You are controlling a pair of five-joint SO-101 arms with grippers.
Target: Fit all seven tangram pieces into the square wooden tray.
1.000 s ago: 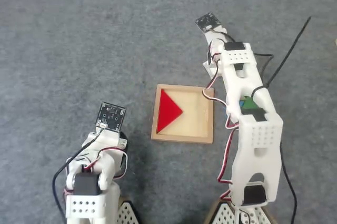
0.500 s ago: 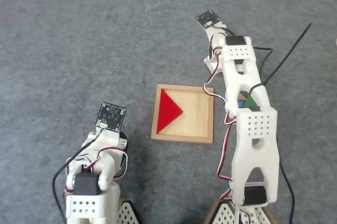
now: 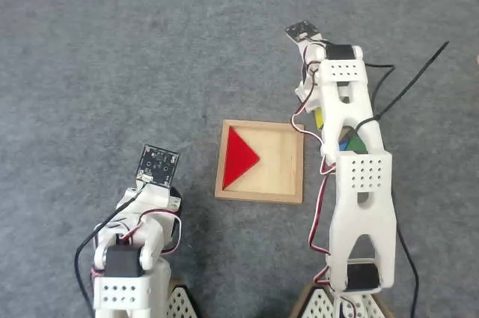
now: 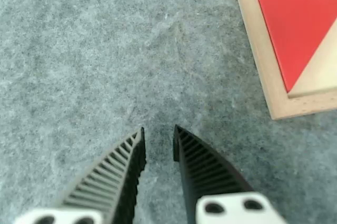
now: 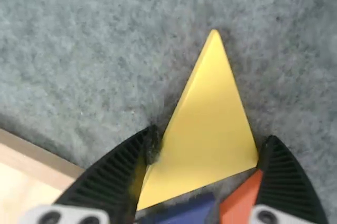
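Note:
The square wooden tray [image 3: 284, 183] lies mid-table with a red triangle [image 3: 238, 157] in its left half. In the right wrist view, my right gripper [image 5: 208, 145] stands open just right of the tray, straddling a flat yellow triangle [image 5: 210, 118], one finger on each side of its wide end. A blue piece [image 5: 184, 211] and an orange piece [image 5: 239, 203] lie close in front of the yellow one. From above, the yellow triangle [image 3: 319, 118], blue piece [image 3: 344, 142] and a green piece [image 3: 357, 144] peek out under the right arm. My left gripper [image 4: 159, 130] hovers over bare carpet near the tray's corner [image 4: 279, 105], fingers slightly apart and empty.
Grey carpet covers the whole table. The left arm's base sits at the front left, the right arm's at the front right, with black cables trailing off to the right. A tray edge [image 5: 31, 168] lies close to the right gripper's finger.
The right arm has stretched a little farther from its base, and its forearm has shifted so that the yellow triangle now shows beside it. The left arm has not moved.

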